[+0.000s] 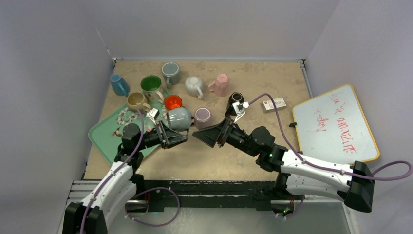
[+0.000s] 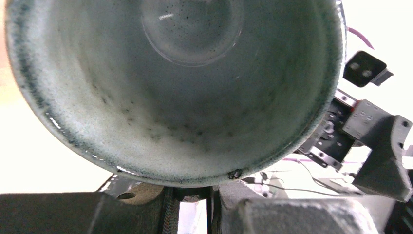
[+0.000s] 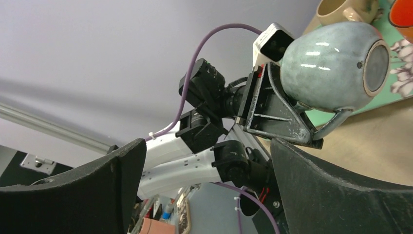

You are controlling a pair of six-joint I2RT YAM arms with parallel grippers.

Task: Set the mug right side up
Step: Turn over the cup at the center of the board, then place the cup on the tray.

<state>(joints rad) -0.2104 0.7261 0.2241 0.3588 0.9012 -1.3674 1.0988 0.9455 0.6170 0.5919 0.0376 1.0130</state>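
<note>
From above, the grey-blue mug (image 1: 179,118) hangs on its side just off the right edge of the green tray (image 1: 104,134). The left gripper (image 1: 173,134) is clamped tight on its handle. The right gripper (image 1: 209,134) sits farther from the tray, its fingers spread wide with nothing in them and clear of the mug.

In the left wrist view, the mug's mouth (image 2: 185,97) faces the camera and fills the frame. The handle below the rim is pinched between the two closed fingers (image 2: 272,214).

In the right wrist view, the mug (image 3: 326,63) shows its base and its handle points down, with a corner of the tray (image 3: 384,102) behind it. The right arm's fingers (image 3: 78,195) gape in the foreground, apart from the mug.
</note>
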